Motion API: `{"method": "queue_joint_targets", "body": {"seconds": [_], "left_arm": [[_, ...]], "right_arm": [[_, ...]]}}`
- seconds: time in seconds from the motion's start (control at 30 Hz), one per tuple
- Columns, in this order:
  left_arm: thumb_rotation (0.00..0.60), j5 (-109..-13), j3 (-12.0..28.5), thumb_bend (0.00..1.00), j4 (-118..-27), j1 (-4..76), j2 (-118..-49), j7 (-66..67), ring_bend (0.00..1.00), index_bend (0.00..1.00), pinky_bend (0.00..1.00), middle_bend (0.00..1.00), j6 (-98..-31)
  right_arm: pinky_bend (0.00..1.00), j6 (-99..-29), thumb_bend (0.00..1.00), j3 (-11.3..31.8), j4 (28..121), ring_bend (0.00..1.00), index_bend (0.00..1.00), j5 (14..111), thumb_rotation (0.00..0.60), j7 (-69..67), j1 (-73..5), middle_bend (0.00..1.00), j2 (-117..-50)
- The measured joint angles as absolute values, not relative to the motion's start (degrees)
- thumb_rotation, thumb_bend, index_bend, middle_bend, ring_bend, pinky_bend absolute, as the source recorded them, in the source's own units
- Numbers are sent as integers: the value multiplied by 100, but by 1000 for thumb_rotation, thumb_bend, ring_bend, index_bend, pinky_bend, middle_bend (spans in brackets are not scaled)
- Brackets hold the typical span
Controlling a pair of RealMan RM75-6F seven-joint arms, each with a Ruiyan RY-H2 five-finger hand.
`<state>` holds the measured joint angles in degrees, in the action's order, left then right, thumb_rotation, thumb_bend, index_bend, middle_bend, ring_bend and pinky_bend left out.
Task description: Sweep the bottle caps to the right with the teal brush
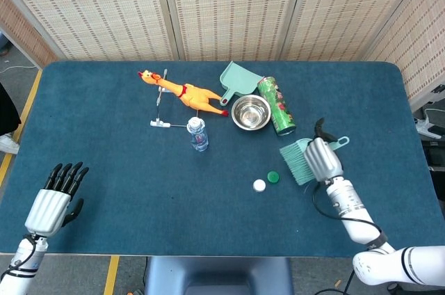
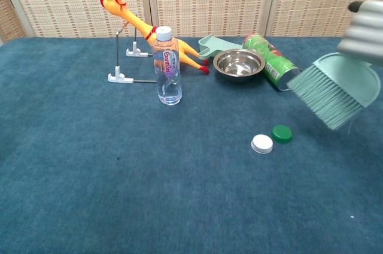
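Note:
A white bottle cap (image 1: 259, 185) (image 2: 261, 143) and a green bottle cap (image 1: 273, 177) (image 2: 282, 133) lie side by side on the blue table, green one to the right. My right hand (image 1: 322, 158) (image 2: 365, 32) grips the teal brush (image 1: 297, 161) (image 2: 332, 93), which is raised above the table just right of the caps with its bristles pointing left and down. My left hand (image 1: 54, 199) rests near the front left corner, fingers extended, holding nothing.
At the back stand a water bottle (image 1: 197, 134), a rubber chicken (image 1: 186, 93) on a metal stand, a teal dustpan (image 1: 238, 79), a steel bowl (image 1: 251, 112) and a lying green can (image 1: 276, 105).

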<state>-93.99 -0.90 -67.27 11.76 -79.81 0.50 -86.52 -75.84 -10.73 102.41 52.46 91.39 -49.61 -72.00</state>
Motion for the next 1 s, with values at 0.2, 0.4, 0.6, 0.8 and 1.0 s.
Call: {"method": "queue_joint_targets", "body": {"seconds": [0.2,0.4,0.6,0.8,1.0], "left_arm": [[600,-9446,-86,465,-6791,1156,-7947,43,0,0,50,0,-8736],[600,-9435,-58,464,-6986,1193,-7918,156,0,0,49,0,-8695],[600,-9416,-37,465,-7017,1201,-7882,109,0,0,49,0,-8690],[600,-9412,-56,464,-6955,1188,-7893,48,0,0,50,0,-8676],[600,-9409,-60,464,-6929,1186,-7899,26,0,0,50,0,-8672]], "right_arm": [[175,-7561,328,-996,10498,524,953,5423,600,9954,-5154,782,-7579],[175,-7676,328,-866,10447,523,951,5198,600,11162,-5347,782,-8392],[175,-7783,328,-705,10206,523,950,4905,600,11809,-5572,782,-9007],[175,-7816,328,-648,10012,523,950,4734,600,12183,-5747,782,-9237],[175,-7823,328,-697,9858,523,950,4533,600,12607,-5916,784,-9495]]}}
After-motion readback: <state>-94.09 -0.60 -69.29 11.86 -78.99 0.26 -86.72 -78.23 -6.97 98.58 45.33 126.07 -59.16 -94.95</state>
